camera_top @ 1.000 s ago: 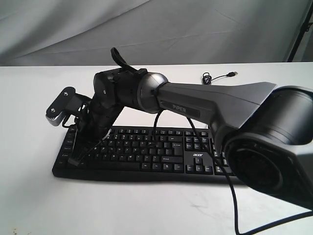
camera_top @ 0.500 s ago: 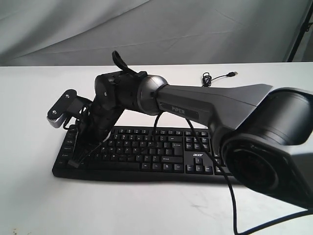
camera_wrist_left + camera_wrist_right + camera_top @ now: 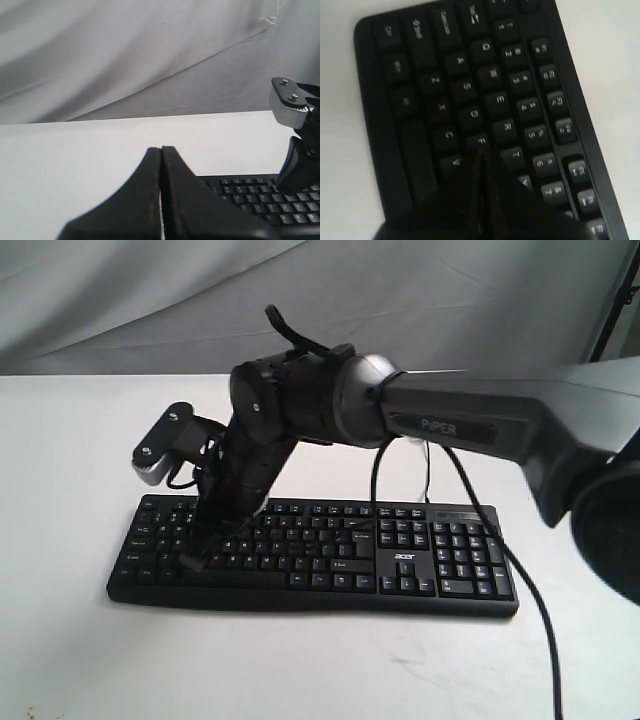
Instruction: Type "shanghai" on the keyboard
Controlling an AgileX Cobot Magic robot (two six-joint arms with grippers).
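The long black keyboard (image 3: pixel 330 550) lies flat on the white table, its number pad and logo toward the right. My right gripper (image 3: pixel 195 560) reaches across to the keyboard's left part, pointing steeply down at the letter keys. In the right wrist view the right gripper (image 3: pixel 481 151) is shut and empty, its tip just past the F key (image 3: pixel 479 141) of the keyboard (image 3: pixel 470 85); the keys beyond are hidden under the fingers. My left gripper (image 3: pixel 161 149) is shut and empty, held off the keyboard's (image 3: pixel 250 200) left end. It does not show in the exterior view.
A grey wrist camera (image 3: pixel 160 445) sticks out from the right arm above the keyboard's left end. A black cable (image 3: pixel 540 610) hangs from that arm across the keyboard's right side. Grey cloth hangs behind the table (image 3: pixel 80 440).
The right arm has swung rightward and its elbow has risen. Its shut gripper tip has shifted from the keyboard's far left end to the letter keys further in.
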